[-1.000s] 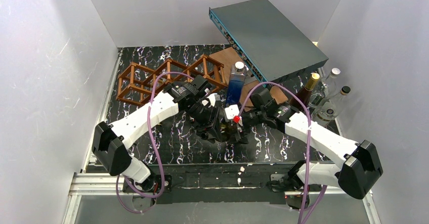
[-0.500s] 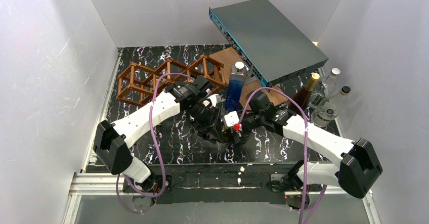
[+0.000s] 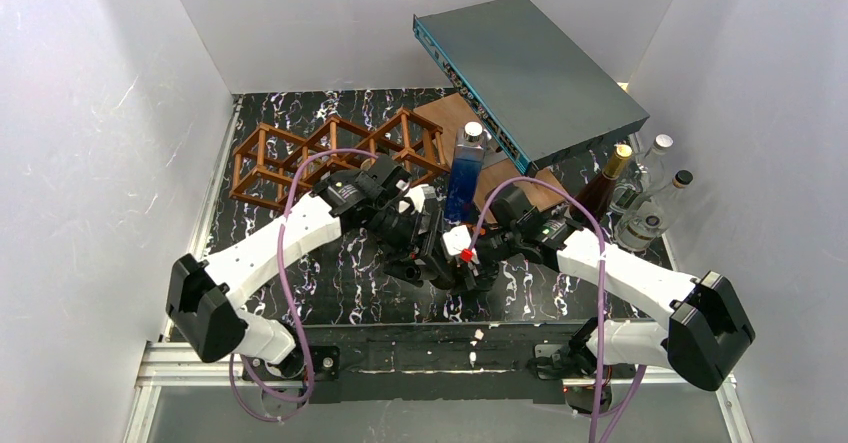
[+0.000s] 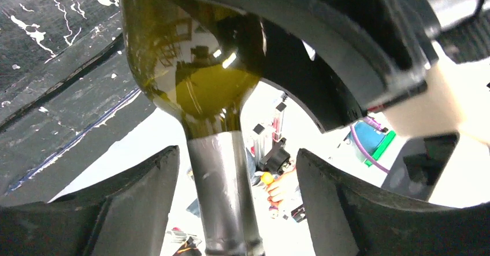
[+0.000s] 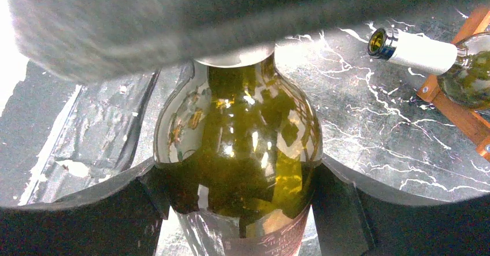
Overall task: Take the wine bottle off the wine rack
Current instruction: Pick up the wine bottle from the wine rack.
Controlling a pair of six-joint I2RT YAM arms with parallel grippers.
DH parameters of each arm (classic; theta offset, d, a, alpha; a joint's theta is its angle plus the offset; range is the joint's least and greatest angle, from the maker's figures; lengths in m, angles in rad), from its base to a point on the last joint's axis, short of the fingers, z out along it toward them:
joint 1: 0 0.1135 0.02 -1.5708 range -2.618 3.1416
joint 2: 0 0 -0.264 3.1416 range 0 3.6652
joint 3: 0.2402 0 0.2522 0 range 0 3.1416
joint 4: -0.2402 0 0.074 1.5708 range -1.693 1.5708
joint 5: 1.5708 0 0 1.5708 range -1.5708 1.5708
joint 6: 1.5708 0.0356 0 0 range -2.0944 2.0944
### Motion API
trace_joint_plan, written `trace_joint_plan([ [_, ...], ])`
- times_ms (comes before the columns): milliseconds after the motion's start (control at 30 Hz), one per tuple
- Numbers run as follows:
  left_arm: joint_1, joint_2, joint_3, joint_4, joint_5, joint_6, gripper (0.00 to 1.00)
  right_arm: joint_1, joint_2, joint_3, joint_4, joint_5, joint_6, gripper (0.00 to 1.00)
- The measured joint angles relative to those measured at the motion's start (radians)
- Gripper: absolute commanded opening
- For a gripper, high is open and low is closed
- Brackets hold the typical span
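HANDOVER AT TABLE CENTRE: The left gripper (image 4: 237, 155) has let go. Its fingers (image 4: 138, 204), clamped a second ago, now stand clear on both sides of the wine bottle (image 4: 196, 65) neck. The right gripper (image 5: 237, 198), spread wide a second ago, has narrowed until its fingers (image 5: 341, 210) press the bottle's body from both sides. From above, the left arm's black elbow (image 3: 200, 308) has slid toward 7 o'clock. The right arm's wrist (image 3: 510, 213) has edged toward 9 o'clock, and the red marker (image 3: 466, 255) between the grippers has dropped toward 6 o'clock.
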Motion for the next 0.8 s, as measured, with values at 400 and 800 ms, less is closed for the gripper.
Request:
trace_joint_plan([
  [400, 0.0, -0.14, -0.043, 0.052, -0.082, 0.015, 0.97, -0.013, -0.002, 0.0, -0.022, -0.032, -0.018, 0.19],
  [800, 0.0, -0.615, -0.265, 0.277, -0.273, 0.071, 0.98, -0.061, -0.006, 0.0, -0.046, -0.096, -0.008, 0.19],
])
